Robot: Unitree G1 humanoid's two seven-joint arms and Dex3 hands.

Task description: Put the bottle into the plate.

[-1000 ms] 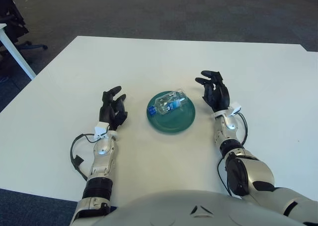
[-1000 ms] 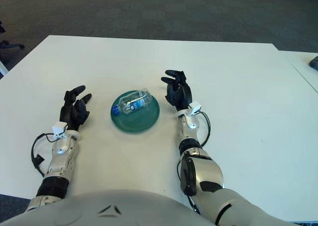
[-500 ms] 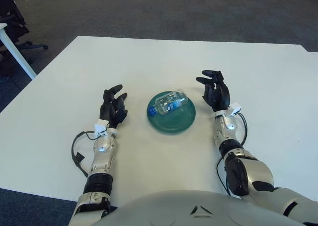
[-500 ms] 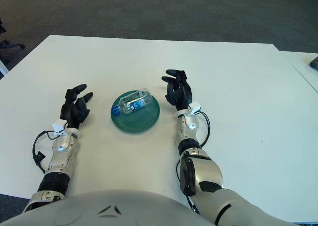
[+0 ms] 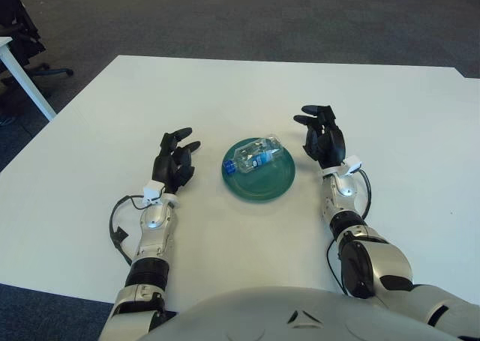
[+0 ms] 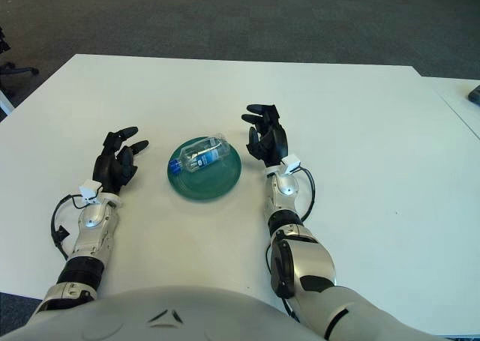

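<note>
Left of spread right hand (image 5: 322,139): bottle (image 5: 255,156) lying on plate (image 5: 262,183).

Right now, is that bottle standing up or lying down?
Lying down: the bottle rests on its side in the green plate, neither hand touching it.

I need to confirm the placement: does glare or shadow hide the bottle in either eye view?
Left eye view: the bottle lies on its side in the green plate, evenly lit, with no glare masking it. Right eye view: the same, only soft shadows under the left robot hand and right robot hand.
</note>
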